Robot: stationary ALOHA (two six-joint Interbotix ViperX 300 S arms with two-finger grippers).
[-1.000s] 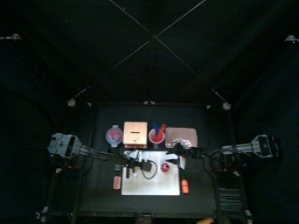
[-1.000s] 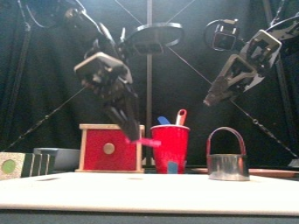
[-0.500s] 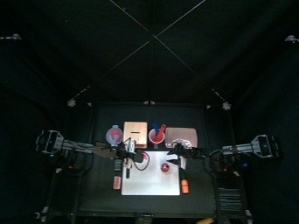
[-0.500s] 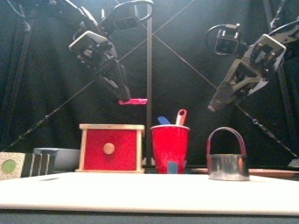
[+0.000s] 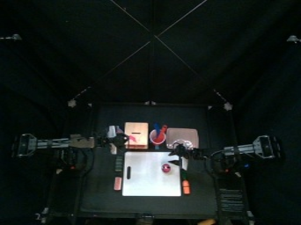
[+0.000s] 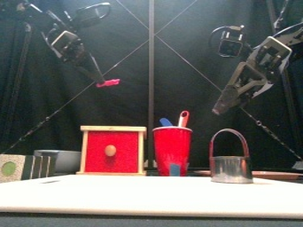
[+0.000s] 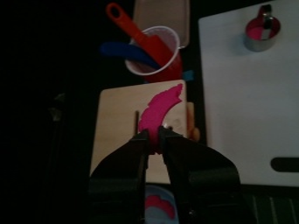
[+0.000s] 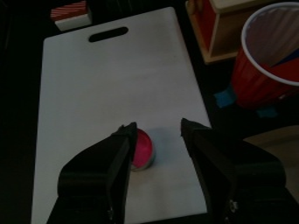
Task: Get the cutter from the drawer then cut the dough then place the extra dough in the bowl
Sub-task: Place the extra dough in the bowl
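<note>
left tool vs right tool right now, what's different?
Left tool is shut on a pink dough strip; right tool is open and holds nothing. Left tool sits higher in the front view than right tool. Right tool's wrist view frames the round dough piece on the white board between its jaws; left tool's shows the strip against the wooden box. Both hang in mid-air.

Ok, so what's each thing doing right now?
left claw: shut on the dough strip, up high.
right claw: open, empty, up high.
cutter: standing on the white board.
drawer: looks shut.
red cup: upright, utensils inside.
</note>
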